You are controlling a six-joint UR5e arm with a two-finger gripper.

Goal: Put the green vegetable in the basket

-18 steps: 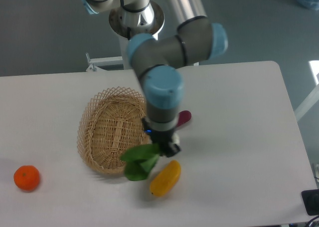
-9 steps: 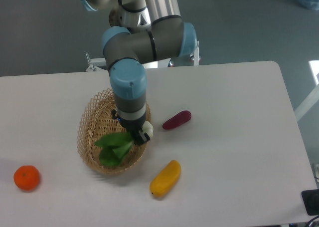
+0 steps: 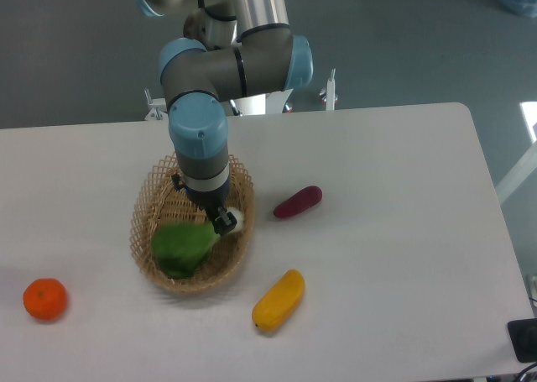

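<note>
The gripper is opening at the pale stem end of the green vegetable, whose leaves lie inside the basket near the left part of the table. A purple vegetable and a yellow fruit lie right of the basket; an orange sits near the left edge.

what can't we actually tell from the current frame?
- Whether the vegetable rests on the basket floor or hangs just above: a single overhead view.
- Basket's far interior: covered by the arm.
- Dark object at right edge: cut off.
</note>
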